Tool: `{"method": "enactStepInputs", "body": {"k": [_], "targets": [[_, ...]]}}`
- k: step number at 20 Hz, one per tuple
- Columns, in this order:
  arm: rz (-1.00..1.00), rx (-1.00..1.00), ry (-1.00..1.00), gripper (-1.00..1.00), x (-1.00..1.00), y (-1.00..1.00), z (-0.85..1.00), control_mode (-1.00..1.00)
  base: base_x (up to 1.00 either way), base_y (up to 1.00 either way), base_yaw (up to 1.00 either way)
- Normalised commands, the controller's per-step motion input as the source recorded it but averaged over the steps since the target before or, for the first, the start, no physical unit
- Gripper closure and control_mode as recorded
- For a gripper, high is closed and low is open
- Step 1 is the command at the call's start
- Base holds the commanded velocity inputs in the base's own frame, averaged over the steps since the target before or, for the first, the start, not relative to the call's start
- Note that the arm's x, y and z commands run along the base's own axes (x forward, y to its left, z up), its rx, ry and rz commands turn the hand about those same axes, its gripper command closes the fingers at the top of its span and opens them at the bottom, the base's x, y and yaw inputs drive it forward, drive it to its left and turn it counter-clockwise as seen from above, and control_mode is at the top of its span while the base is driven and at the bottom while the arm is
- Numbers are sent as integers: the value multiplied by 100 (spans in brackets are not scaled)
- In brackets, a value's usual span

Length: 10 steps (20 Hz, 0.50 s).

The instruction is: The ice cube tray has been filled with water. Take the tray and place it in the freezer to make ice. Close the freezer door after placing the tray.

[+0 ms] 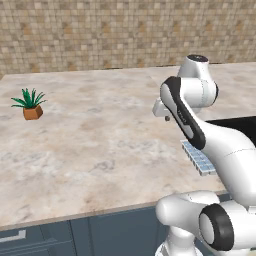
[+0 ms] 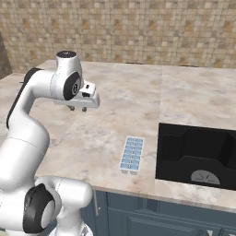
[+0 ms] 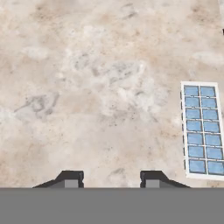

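Marbled beige surface (image 3: pixel 87 87) runs under everything, with tiled wall behind. Jaws (image 3: pixel 111 179) hang released over bare stone, grasping nothing, fingertips well apart. From them the ice cube tray (image 3: pixel 201 130) lies off at about two o'clock in the hand view — long axis running twelve to six, roughly parallel to the line of sight, water (image 3: pixel 195 139) in each cell. Right base view adds the sink (image 2: pixel 198 156) just beside the tray; left base view adds a potted plant (image 1: pixel 31 104) far off at nine o'clock.

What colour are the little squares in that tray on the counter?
Pale blue, set in a white grid. The ice cube tray shows this best in the hand view.
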Motion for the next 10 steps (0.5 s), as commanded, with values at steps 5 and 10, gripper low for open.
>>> {"method": "enactStepInputs", "body": {"k": [5,10], "targets": [[-1,0,-4,-100,-41,-2,0,-100,0,0,0],[-5,2,-12,-100,-70,-23,0,-100,0,0,0]]}}
